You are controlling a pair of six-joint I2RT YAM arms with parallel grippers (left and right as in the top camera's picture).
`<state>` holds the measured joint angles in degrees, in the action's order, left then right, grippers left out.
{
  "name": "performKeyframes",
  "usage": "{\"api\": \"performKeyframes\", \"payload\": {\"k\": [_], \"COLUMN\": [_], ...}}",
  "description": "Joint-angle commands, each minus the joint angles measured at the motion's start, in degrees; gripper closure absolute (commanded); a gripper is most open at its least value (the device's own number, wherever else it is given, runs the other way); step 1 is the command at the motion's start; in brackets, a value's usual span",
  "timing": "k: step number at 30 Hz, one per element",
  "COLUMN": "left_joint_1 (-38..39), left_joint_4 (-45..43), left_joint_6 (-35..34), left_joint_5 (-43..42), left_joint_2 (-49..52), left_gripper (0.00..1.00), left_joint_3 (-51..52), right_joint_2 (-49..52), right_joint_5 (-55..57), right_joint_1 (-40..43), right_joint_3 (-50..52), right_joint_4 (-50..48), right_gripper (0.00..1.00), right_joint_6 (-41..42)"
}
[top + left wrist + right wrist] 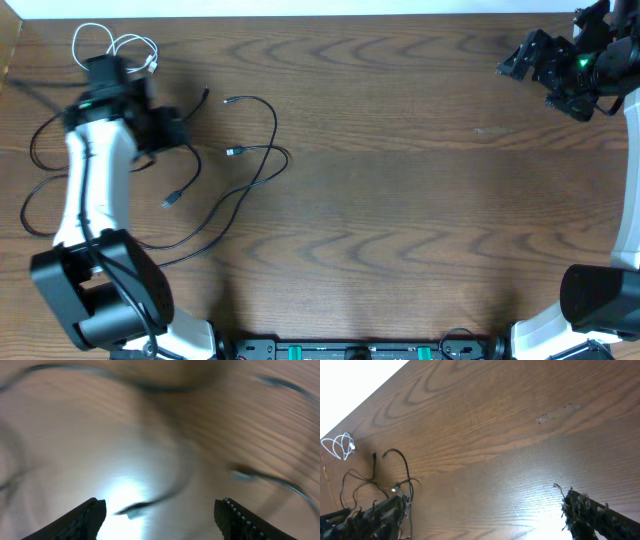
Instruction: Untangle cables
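A: Entry, left side. Where are the cables?

B: The black cables lie loose on the left part of the table. Some loops run to the right of the left arm, with four small plug ends apart from one another. Another loop runs to the arm's left, and the strands pass under the arm. The white cable is coiled at the far left corner, just beside the arm's wrist. I cannot tell whether it crosses any black strand.

A: Left gripper?

B: Its fingers are spread wide in the wrist view. That view is badly blurred: dark streaks of cable cross the wood below, one of them between the fingers, and I cannot tell if it touches them. Nothing is clamped.

A: Right gripper?

B: It is at the far right corner, well apart from all the cables. The jaws are fully parted with bare wood between them, holding nothing. Its camera looks across the table to the cables at the other end
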<state>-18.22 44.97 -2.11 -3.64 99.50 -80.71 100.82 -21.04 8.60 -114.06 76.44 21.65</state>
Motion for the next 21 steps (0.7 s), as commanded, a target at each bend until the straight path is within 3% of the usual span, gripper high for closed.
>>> {"api": "performKeyframes", "payload": {"k": [1, 13, 15, 17, 21], "left_joint_1": [-3.69, -12.39, -13.68, -14.62, -15.65], "left_joint_4": [0.2, 1.6, 0.61, -0.13, -0.02], "left_joint_6": [-4.07, -11.82, -11.58, -8.72, -4.98], "left_joint_5": [8.94, 17.11, 17.18, 17.2, 16.02], "left_joint_2": [-1.03, 5.33, 7.21, 8.83, 12.11], "left_gripper": [0.25, 0.25, 0.25, 0.33, 0.34], "left_joint_3": [-1.01, -0.15, -0.15, -0.15, -0.15], "right_joint_2": [-0.72, -0.72, -0.72, -0.72, -0.72], "right_joint_5": [-0.31, -0.31, -0.28, -0.28, -0.28], "right_joint_1": [-0.46, -0.46, -0.46, -0.46, -0.46], "right_joint_3": [-0.76, -0.76, -0.76, -0.76, -0.76], "right_joint_4": [-0.09, -0.09, 0.24, 0.42, 0.42], "right_gripper": [0.01, 0.01, 0.01, 0.01, 0.01], "right_joint_6": [-0.94, -0.96, -0.96, -1.18, -1.14]}}
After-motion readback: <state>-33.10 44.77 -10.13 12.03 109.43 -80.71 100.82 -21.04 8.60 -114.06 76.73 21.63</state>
